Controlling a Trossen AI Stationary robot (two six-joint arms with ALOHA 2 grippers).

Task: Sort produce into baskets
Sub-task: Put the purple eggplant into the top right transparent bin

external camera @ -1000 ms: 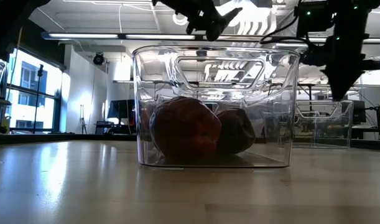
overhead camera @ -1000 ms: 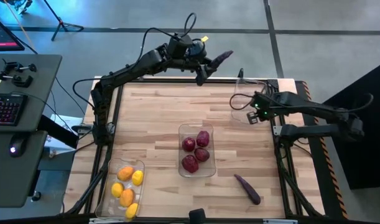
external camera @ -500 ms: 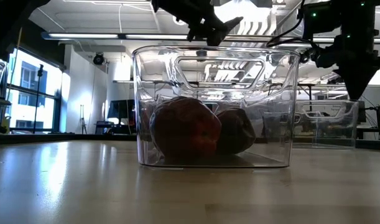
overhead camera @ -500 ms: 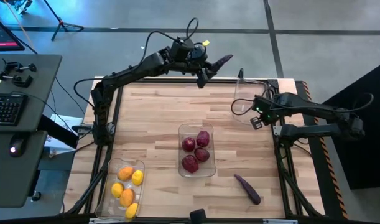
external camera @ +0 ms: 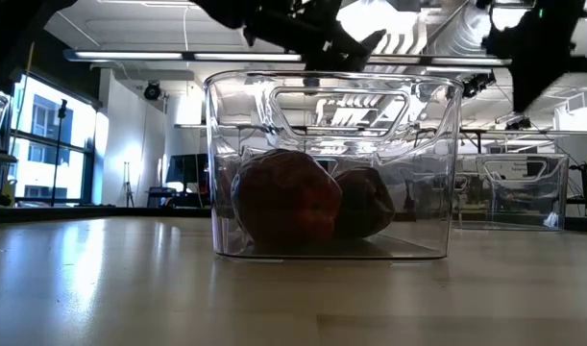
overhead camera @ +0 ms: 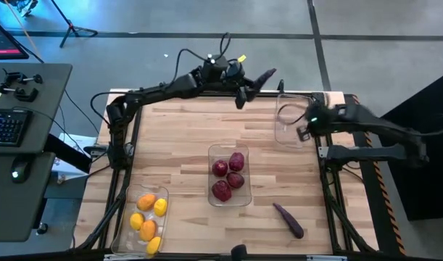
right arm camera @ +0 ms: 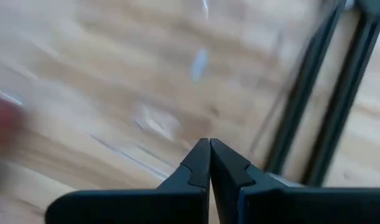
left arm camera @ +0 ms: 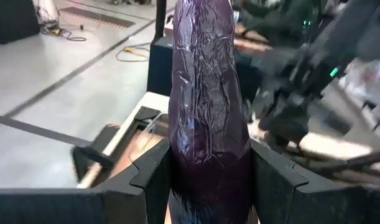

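Eggplant (left arm camera: 208, 118), slim and dark purple, is held in the left gripper (overhead camera: 251, 81) near the table's far edge, raised above the wood, just beside the empty clear bin (overhead camera: 292, 119) at the far right. In the left wrist view the fingers (left arm camera: 149, 177) are closed against both sides of the eggplant's thick end, the tip pointing forward past them.

A second eggplant (overhead camera: 288, 220) lies on the table (overhead camera: 177, 138) near the front right, apart from any bin. Dark red fruits (overhead camera: 228, 175) are seen in the middle bin (overhead camera: 211, 152); yellow and orange fruits (overhead camera: 148, 216) are in the front-left bin (overhead camera: 123, 225).

The right gripper (right arm camera: 209, 163) is placed at the empty bin's right side. Its fingers are pressed together, nothing seen between them. The bin rim is not touched.

Step judged in hand: delivery of the held eggplant into the empty bin. Judged roughly two pieces short of completion.

Notes for a clean placement:
- The eggplant should be carried over the bin's open middle, not its rim, before any release.
- Its long axis is best aligned with the bin's long side, so neither end rests on a wall.
- It should be lowered inside the walls before the fingers are parted; a drop from height could tip the light bin.
- Clearance from the right arm is to be kept.
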